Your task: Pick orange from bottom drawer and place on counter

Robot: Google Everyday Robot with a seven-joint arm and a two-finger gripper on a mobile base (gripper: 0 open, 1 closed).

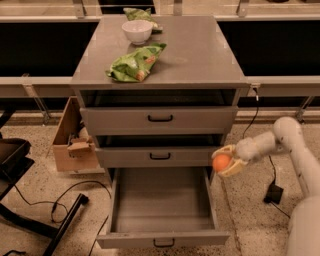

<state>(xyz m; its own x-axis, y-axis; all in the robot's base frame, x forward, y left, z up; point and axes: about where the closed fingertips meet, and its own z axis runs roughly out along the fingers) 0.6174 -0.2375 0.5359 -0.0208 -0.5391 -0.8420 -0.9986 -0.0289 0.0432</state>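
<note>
The orange (220, 162) sits in my gripper (224, 161), which is shut on it and holds it in the air just right of the cabinet, level with the middle drawer front. The bottom drawer (161, 235) is pulled fully open and its inside shows nothing but bare grey metal. The counter (200, 55) is the grey cabinet top above the three drawers. My white arm (280, 140) reaches in from the right.
On the counter lie a white bowl (137, 31), a green chip bag (136, 63) and another green bag (140, 14) behind the bowl. A cardboard box (70, 140) stands left of the cabinet. Cables (65, 200) and a black chair base (15, 155) are on the floor at left.
</note>
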